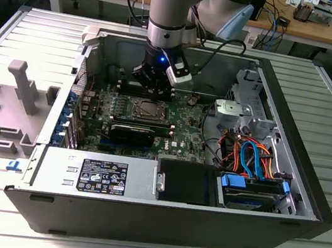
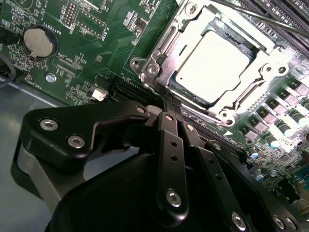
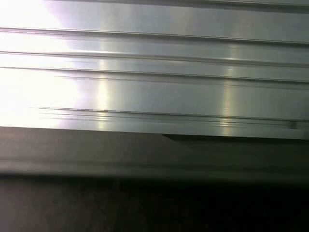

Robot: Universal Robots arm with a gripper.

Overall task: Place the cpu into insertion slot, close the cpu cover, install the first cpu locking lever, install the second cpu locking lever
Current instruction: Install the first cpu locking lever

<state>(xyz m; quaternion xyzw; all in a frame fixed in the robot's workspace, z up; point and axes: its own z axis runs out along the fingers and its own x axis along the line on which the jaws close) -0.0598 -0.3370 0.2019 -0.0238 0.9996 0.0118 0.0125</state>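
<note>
Black links of my pincer [image 2: 175, 126] fill the near foreground in the second wrist view, its two fingers [image 2: 170, 145] pressed together, closed on nothing I can make out. Just past the tips: the cpu [image 2: 216, 65], seated in the insertion slot [image 2: 241, 47], silver top glaring. The cpu cover [image 2: 280, 60] lies down around it, chip showing through its window. Green circuit board [image 2: 113, 46] surrounds the socket; coin battery [image 2: 40, 41] lies well off to one side. Exterior view: my pincer [image 1: 153, 84] hangs inside the open computer case [image 1: 290, 145], just behind the socket [image 1: 145, 109].
</note>
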